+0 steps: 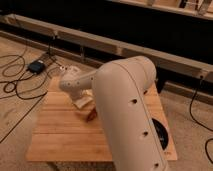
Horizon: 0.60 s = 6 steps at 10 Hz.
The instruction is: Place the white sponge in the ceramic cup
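Gripper (79, 96) found low over the wooden table (55, 135), left of centre, jaws set wide, any hold not discernible, white sponge (85, 103) seen just beneath, partly hidden by the arm (125, 110), long axis seemingly slanted front-left to back-right, reddish-brown oblong (92, 115) alongside.

Lighting dim overall, with a warm yellow-brown cast. Light falls from above: the arm (127, 95) is brightest along its upper shell and grades to grey on its underside. The counter (55, 135) is evenly lit on its left part and carries a soft-edged shadow beneath the arm. The gripper (83, 102), low over the counter's middle under the wrist, lies in that shade. The floor (15, 117) is moderately lit. The backdrop (100, 20) is near black, detail lost.
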### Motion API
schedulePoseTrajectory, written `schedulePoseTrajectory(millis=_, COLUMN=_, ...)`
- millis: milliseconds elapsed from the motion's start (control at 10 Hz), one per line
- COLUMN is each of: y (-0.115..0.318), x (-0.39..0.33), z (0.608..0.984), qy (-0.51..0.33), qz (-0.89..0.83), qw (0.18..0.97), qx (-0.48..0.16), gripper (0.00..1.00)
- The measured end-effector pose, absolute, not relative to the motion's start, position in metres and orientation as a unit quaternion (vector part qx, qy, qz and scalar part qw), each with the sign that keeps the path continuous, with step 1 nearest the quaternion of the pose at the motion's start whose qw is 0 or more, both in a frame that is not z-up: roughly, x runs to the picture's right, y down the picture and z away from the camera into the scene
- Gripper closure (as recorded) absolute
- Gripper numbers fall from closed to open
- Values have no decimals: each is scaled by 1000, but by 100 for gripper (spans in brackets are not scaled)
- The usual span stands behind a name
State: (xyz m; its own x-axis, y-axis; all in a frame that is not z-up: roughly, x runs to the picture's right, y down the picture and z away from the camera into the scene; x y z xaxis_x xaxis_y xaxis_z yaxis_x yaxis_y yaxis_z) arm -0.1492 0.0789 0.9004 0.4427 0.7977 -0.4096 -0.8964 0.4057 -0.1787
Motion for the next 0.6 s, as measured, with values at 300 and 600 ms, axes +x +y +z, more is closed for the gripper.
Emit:
schedulePoseTrajectory(millis=300, y=79, x=-149, z=900, qy=131, qz=511, qw=828, qx=-189, gripper=20)
schedulePoseTrajectory(millis=600, y=80, x=-147, z=902, qy=131, qz=513, qw=826, qx=-192, gripper=20)
